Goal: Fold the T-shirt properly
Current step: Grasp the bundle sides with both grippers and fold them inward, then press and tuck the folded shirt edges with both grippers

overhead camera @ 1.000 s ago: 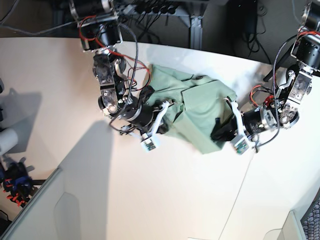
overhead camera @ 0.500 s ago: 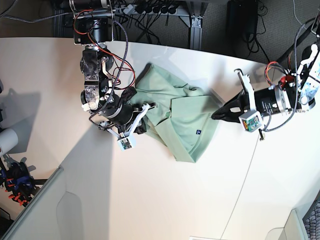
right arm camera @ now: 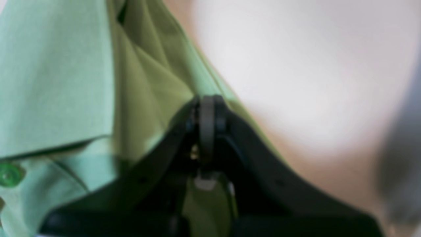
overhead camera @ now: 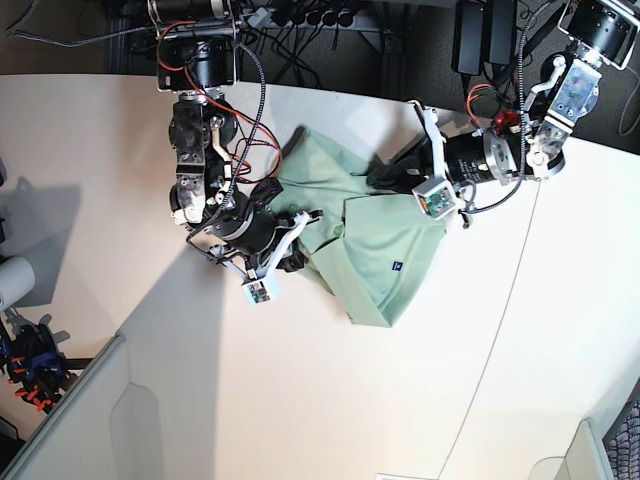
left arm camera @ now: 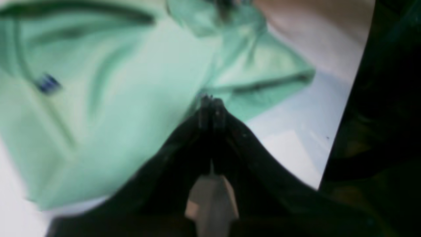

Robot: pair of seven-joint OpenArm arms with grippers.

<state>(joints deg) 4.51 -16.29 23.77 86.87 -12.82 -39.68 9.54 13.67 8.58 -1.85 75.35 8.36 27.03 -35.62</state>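
Where shirt (overhead camera: 375, 240) edges bunch, both tools closed, table (overhead camera: 300, 400)

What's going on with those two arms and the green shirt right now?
Both jaws closed: left gripper over the shirt, grip unclear; right gripper at its edge. Shirt partly folded. Nothing in the way.

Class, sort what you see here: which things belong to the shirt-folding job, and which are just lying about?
Part of the job:
shirt
left gripper
right gripper

Just lying about:
orange-and-black clamps at the table's edge
cables behind the table
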